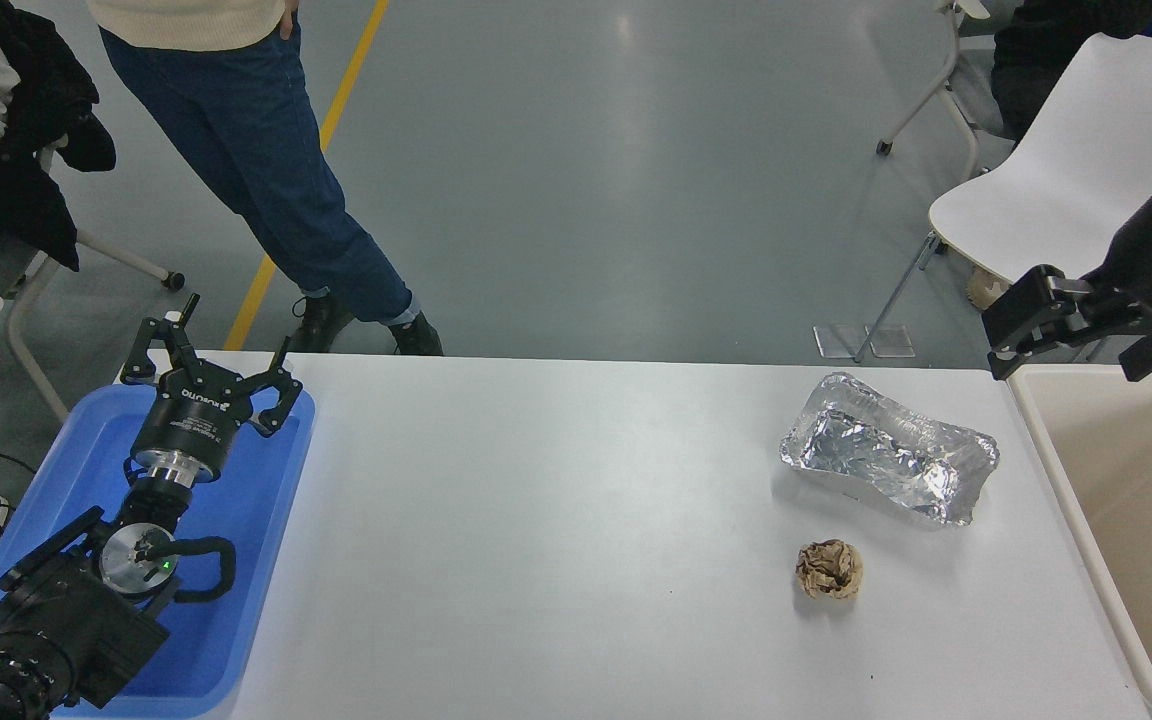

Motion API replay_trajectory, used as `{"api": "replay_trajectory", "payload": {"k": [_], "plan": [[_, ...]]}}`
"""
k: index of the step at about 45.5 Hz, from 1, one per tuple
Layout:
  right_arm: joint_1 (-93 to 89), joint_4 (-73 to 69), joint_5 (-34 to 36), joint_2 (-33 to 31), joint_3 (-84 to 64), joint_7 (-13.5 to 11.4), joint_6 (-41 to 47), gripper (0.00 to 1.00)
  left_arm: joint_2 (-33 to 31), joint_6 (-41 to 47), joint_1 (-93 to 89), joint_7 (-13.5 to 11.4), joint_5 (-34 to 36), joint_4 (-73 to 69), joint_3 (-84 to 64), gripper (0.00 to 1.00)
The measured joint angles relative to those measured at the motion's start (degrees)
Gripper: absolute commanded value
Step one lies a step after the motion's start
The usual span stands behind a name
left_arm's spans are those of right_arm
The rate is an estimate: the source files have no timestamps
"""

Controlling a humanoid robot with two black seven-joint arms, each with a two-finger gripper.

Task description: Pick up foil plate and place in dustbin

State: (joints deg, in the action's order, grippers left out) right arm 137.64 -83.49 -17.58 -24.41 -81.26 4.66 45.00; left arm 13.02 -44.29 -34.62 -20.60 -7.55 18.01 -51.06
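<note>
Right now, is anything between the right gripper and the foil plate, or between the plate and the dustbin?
Nothing visible. The right gripper hangs above the dustbin corner, right of the foil plate. Bare table separates plate and bin. The brown paper ball lies nearer the camera, off both paths.

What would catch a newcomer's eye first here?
Probably the shiny foil plate, lying on the white table right of centre, with a brown paper ball just in front of it. The right gripper hangs open above the dustbin at the right edge; the left gripper sits open over the blue tray.
</note>
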Motion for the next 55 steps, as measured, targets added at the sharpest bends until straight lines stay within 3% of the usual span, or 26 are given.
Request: {"api": "replay_trajectory", "payload": {"k": [55], "plan": [[1.0, 0.1, 0.0, -0.9, 1.4, 0.0, 0.0, 1.0, 0.1, 0.0, 0.1, -0.1, 0.0, 0.0, 0.0, 1.0]]}}
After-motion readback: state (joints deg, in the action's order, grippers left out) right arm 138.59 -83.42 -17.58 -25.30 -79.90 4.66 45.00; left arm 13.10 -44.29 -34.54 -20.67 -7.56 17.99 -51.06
